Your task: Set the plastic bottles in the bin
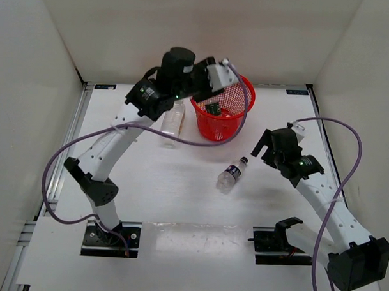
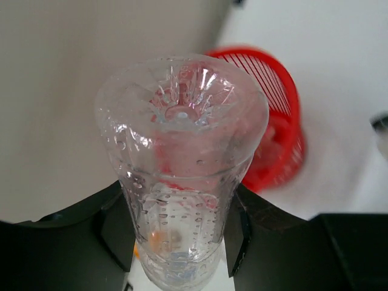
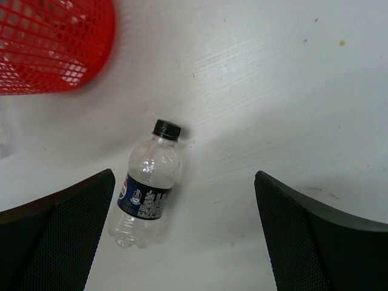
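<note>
While left gripper clamps clear dimpled plastic bottle by round red mesh bin, right gripper gapes, empty, above black-labelled clear bottle.

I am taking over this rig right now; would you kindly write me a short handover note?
The left gripper is shut on a clear bottle, held up near the red bin, not yet released.
The right gripper is open, hovering over the black-labelled bottle lying on the table.
The large clear bottle sits left of the bin.
Done: one binned bottle shows inside.
Left: drop the held one, then bin the two on the table.
</note>
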Tool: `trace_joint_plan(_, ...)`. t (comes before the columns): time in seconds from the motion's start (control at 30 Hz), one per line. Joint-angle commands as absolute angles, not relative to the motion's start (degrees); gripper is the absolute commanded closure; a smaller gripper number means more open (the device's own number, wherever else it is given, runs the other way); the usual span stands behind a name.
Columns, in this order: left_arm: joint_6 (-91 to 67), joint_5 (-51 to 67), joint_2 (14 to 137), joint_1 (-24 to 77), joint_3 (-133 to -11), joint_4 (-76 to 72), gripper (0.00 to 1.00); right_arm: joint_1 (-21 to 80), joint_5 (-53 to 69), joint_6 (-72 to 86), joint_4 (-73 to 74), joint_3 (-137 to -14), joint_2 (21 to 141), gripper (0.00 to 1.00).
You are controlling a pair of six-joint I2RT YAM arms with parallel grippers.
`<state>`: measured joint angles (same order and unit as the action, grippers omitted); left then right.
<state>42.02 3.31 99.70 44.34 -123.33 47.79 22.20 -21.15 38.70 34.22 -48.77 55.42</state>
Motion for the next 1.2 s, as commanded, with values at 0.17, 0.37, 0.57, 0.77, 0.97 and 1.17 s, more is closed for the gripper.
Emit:
trace_joint_plan(0.17,30.95,22.75,119.15,37.1,-145.27,29.82,0.88,22.49,-18.28,45.88,34.19,-46.76,55.9,0.01)
trace_joint_plan(0.37,25.22,27.07,123.84,36.39,-142.41,24.43,0.75,24.6,-17.4,47.89,35.41,-46.14,55.9,0.01)
trace_joint_plan(0.57,21.46,29.0,122.78,36.39,-133.96,24.43,0.54,27.86,-18.63,53.52,37.62,-44.83,60.99,0.01)
trace_joint_plan(0.77,18.02,20.85,118.57,36.91,-126.31,24.43,0.0,28.48,-17.4,53.53,35.6,-44.21,66.53,0.01)
trace_joint_plan(0.97,18.02,11.79,112.42,36.91,-122.34,24.43,0.0,29.62,-17.93,53.0,34.37,-42.46,67.24,0.01)
trace_joint_plan(1.17,20.74,-7.35,102.86,36.91,-116.56,24.43,0.0,29.62,-18.54,51.94,33.84,-43.15,66.62,0.01)
